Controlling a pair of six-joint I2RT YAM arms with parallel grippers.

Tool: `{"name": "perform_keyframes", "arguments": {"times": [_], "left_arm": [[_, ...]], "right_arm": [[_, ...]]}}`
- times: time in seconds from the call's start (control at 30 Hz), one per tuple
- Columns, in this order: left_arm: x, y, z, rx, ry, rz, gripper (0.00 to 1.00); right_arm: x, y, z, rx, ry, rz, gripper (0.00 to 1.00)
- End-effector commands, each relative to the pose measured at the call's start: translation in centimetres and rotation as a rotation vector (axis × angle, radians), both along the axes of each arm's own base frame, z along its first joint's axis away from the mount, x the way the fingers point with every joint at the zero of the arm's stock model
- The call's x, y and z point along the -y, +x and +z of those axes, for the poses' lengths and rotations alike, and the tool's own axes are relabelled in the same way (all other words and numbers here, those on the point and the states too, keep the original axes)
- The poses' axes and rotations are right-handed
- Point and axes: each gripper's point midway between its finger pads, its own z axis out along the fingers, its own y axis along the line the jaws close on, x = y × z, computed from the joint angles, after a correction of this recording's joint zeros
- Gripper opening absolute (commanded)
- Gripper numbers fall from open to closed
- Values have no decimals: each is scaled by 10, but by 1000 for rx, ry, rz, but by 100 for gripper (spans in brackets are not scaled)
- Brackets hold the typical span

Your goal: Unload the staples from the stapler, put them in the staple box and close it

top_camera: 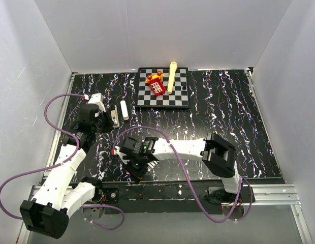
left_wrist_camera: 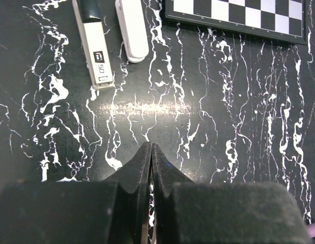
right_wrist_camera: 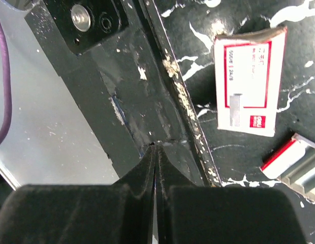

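The stapler (top_camera: 114, 116) lies on the black marbled table at the left, silver-grey top with a black end. In the left wrist view it (left_wrist_camera: 94, 46) lies ahead and to the left of my fingertips, apart from them. My left gripper (top_camera: 103, 125) (left_wrist_camera: 150, 147) is shut and empty, well above bare table. My right gripper (top_camera: 139, 172) (right_wrist_camera: 155, 147) is shut and empty, over the table's near edge rail. I cannot pick out a loose strip of staples. A grey ridged piece (right_wrist_camera: 306, 174) shows at the lower right edge of the right wrist view.
A white rounded stick (top_camera: 125, 110) (left_wrist_camera: 132, 28) lies just right of the stapler. A red-and-white box (right_wrist_camera: 247, 86) lies near my right gripper. A chessboard (top_camera: 162, 99) (left_wrist_camera: 239, 15) at the back holds a red toy (top_camera: 156, 86) and a yellow stick (top_camera: 172, 76). White walls enclose the table.
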Motion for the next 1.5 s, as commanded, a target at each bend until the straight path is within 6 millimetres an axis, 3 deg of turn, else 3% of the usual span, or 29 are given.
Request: {"name": "perform_keyframes", "arguments": {"times": [0.0,0.57,1.2,1.47], "left_arm": [[-12,7,17,47,33,56,0],[-18,9,11,67,11,84,0],[-18,9,14,82,-12,71,0],[-19,8,15,86,-15,72,0]], "right_arm": [[-20,-3,16,-9,65,45,1],[-40,15,-17,33,-34,22,1],[-28,67,-38,99,-125,-93,1],[-24,94,-34,148,-133,-154,1]]}}
